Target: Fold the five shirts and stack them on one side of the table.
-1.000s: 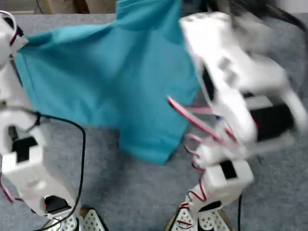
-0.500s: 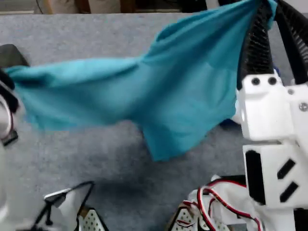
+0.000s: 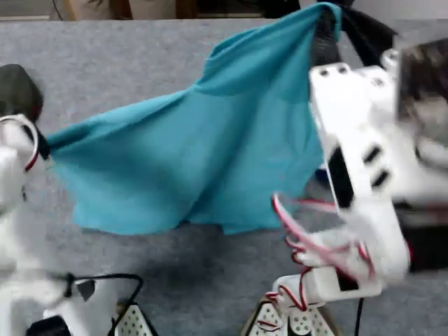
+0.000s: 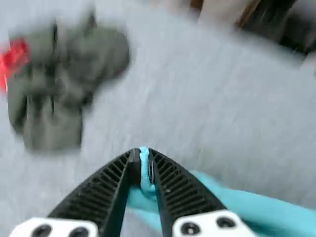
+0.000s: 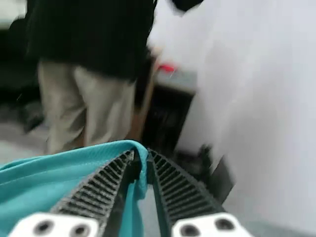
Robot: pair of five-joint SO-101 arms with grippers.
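Observation:
A teal shirt (image 3: pixel 203 154) hangs stretched in the air above the grey table (image 3: pixel 112 63), held at two corners. My left gripper (image 4: pixel 141 159) is shut on the teal shirt's (image 4: pixel 237 202) edge, low at the table's left side by the white left arm (image 3: pixel 17 182). My right gripper (image 5: pixel 140 160) is shut on the teal shirt's (image 5: pixel 54 177) other corner, raised high at the far right, where the cloth peaks (image 3: pixel 325 14). A dark grey shirt (image 4: pixel 54 89) lies crumpled on the table beyond the left gripper; the same dark grey shirt (image 3: pixel 17 91) sits at the table's left edge.
The white right arm (image 3: pixel 364 175) with red and white wires rises at the front right. Both arm bases (image 3: pixel 294 318) stand at the front edge. A red item (image 4: pixel 15 54) lies beside the dark shirt. A person (image 5: pixel 89 64) stands behind the table.
The shirt has been lifted off the table and pulled taut between both grippers. The right arm swung back leftward; the left corner now hangs lower.

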